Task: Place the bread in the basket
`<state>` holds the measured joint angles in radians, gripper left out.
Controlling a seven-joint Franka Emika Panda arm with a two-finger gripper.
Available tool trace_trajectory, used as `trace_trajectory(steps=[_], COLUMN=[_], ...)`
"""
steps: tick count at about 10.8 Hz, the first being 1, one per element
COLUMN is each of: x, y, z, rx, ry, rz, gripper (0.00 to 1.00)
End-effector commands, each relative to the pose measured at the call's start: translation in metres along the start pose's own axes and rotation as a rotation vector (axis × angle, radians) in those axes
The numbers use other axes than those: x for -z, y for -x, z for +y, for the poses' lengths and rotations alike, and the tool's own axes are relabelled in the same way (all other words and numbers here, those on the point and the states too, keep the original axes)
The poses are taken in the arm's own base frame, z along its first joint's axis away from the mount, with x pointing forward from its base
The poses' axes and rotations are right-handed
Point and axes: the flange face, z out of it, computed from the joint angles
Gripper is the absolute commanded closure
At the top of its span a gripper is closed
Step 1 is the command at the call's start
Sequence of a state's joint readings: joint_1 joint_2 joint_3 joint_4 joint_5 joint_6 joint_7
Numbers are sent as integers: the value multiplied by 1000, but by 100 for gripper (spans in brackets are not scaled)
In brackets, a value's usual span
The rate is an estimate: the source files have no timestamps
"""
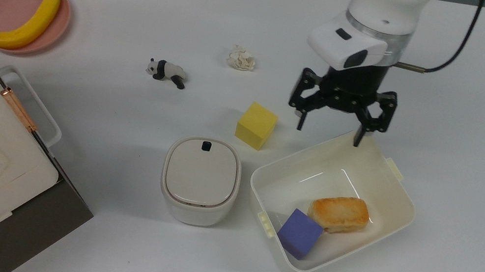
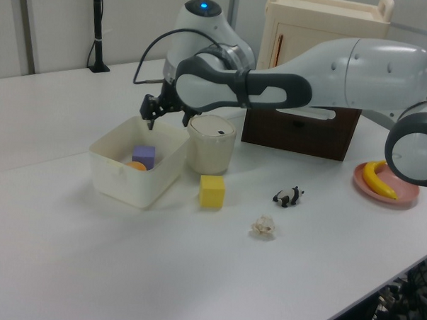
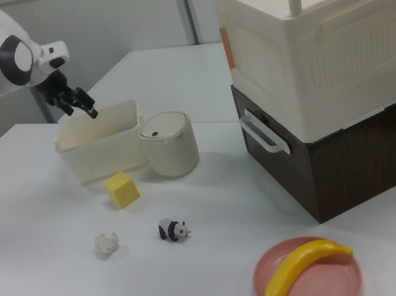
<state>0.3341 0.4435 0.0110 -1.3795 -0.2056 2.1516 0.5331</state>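
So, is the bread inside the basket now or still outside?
Inside. The bread lies flat on the floor of the basket, beside a purple cube; the gripper is open and empty.

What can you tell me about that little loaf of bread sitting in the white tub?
The bread is a small oblong toy loaf with a golden-orange toasted top and paler sides. It lies flat, top up, on the floor of the cream-white basket, touching a purple cube at one end. The open gripper hangs apart from it, above the rim.

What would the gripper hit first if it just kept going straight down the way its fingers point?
Probably the basket: the open gripper hangs over its far rim, so one finger would likely meet the rim and the other bare table just outside. Exact depth is unclear.
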Motion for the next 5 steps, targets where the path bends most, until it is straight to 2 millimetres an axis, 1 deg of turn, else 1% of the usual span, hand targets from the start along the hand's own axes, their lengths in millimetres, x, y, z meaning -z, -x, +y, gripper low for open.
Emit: trace_trajectory(steps=[1, 2, 3, 5], x=[42, 50, 62, 88], y=[7, 13, 16, 25], z=[71, 94, 122, 175], rx=[122, 143, 171, 207], ry=[85, 111, 108, 29], rz=[-153, -213, -245, -317], gripper=[0, 0, 0, 0])
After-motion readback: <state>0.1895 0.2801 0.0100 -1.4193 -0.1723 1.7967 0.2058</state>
